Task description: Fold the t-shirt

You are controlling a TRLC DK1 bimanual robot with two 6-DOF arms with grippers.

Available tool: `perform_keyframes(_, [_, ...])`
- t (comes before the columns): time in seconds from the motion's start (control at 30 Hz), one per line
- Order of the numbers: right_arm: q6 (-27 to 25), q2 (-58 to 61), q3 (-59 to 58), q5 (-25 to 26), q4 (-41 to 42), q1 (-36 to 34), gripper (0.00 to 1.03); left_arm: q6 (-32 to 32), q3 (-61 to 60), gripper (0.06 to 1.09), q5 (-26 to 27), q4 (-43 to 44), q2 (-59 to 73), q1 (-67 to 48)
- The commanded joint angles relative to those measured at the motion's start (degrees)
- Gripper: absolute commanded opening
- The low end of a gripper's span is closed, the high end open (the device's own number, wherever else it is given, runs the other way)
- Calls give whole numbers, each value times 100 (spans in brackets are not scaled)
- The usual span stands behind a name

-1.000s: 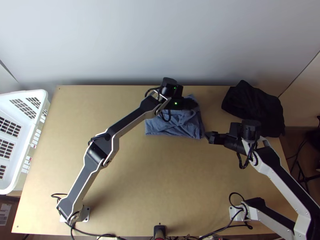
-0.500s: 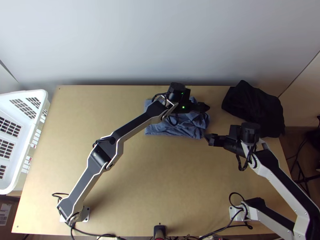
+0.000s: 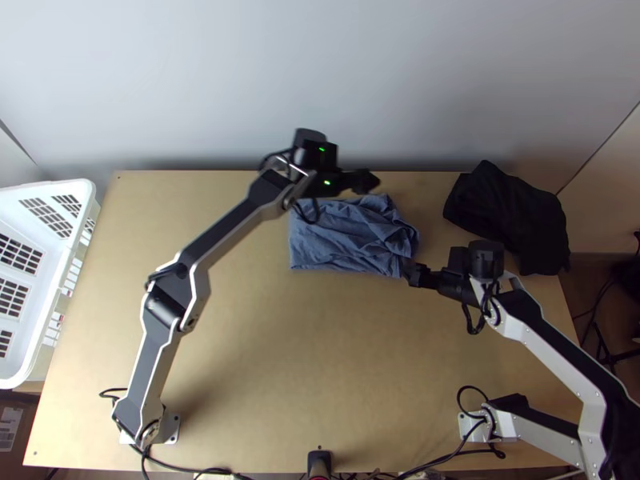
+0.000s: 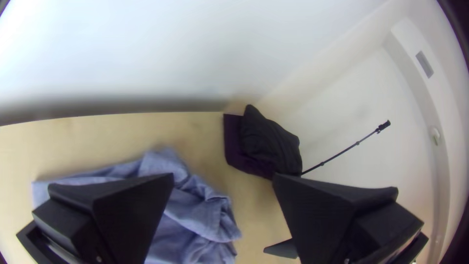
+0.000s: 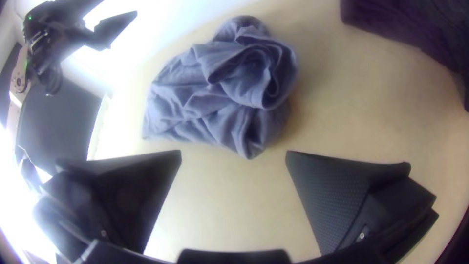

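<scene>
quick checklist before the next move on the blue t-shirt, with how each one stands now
1. Left gripper open and free of cloth: ok
2. Right gripper open and free of cloth: ok
3. T-shirt smooth: not ok, wrinkled, with loose folds bunched at its right end in the top view
4. Hidden layers lying flat: cannot tell
5. Dark cloth apart from the t-shirt: ok

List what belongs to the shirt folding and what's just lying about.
In the job:
rumpled blue T-shirt
left tool, open
right tool, open, by the T-shirt's near right corner

Seemingly just lying about:
dark cloth, far right
white basket, far left
</scene>
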Motion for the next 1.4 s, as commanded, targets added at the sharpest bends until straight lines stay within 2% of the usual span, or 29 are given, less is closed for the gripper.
perform_keyframes(0.0, [138,869,172,4,563,6,99,199,-275,104,70,-958,-664,638])
perform_keyframes(0.37, [208,2565,1332,-101,563,15,99,595,-398,104,61,-2206,-1499,1209])
perform_keyframes(0.5, [402,3110,1939,-198,563,59,99,753,-442,104,53,-2611,-1754,1394])
perform_keyframes(0.67, [551,3805,2862,-268,528,384,99,981,-1040,104,26,-2593,-2387,1701])
perform_keyframes(0.83, [542,4393,3855,-347,-166,569,97,1131,-1541,104,35,-2532,-2686,2053])
perform_keyframes(0.9, [455,4578,4189,-365,-456,586,84,1219,-1682,104,35,-2532,-2782,2123])
perform_keyframes(0.93, [446,4657,4330,-365,-544,586,73,1263,-1734,104,26,-2532,-2844,2150])
perform_keyframes(1.03, [217,4842,4681,-418,-737,630,24,1430,-1849,104,35,-2523,-2941,2264])
perform_keyframes(1.1, [24,4859,4831,-418,-992,700,8,1491,-1910,104,44,-2523,-2967,2334])
perform_keyframes(1.13, [-73,4859,4848,-409,-1098,744,3,1518,-1954,104,35,-2523,-2993,2369])
perform_keyframes(1.2, [-345,4710,4725,-400,-1159,788,3,1579,-2024,104,35,-2523,-3028,2448])
perform_keyframes(1.37, [-372,4253,4655,-110,-1247,595,3,1623,-2235,104,70,-2532,-3169,2571])
